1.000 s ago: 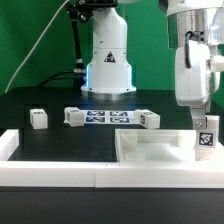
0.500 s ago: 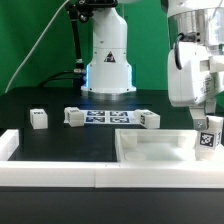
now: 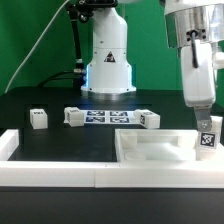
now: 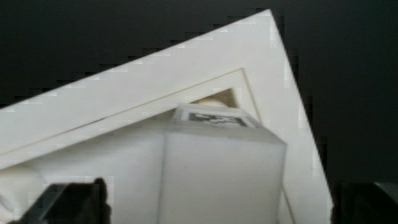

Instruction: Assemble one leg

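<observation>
Nearest in the exterior view run the long white border bars (image 3: 60,172), laid end to end across the front of the black table (image 3: 60,108) with a short raised end at the exterior view's left. Just behind them lies the large flat white tray-like tabletop (image 3: 150,152), rimmed on all sides. At its corner on the exterior view's right stands one small white squarish plastic leg (image 3: 207,140), upright, its black-and-white tag facing the camera. The gripper (image 3: 203,117) of the white robot arm hangs directly above that leg, its dark fingertips on either side of the leg's upper part; whether they touch it cannot be told. In the wrist view, two dark fingertips (image 4: 75,200) show at the frame's edge, standing wide apart with the tagged white leg between them, and nothing is held. That view looks down on a corner of the tabletop, where a small tagged white piece (image 4: 217,110) sits in the angle of the rim. Farther back on the table, the thin flat white marker board (image 3: 108,117) lies flat, with three more small white tagged posts near it: one (image 3: 37,119) well apart toward the exterior view's left, one (image 3: 73,117) at the board's left end, one (image 3: 149,119) at its right end. Behind all stands the arm's white base (image 3: 108,60).
</observation>
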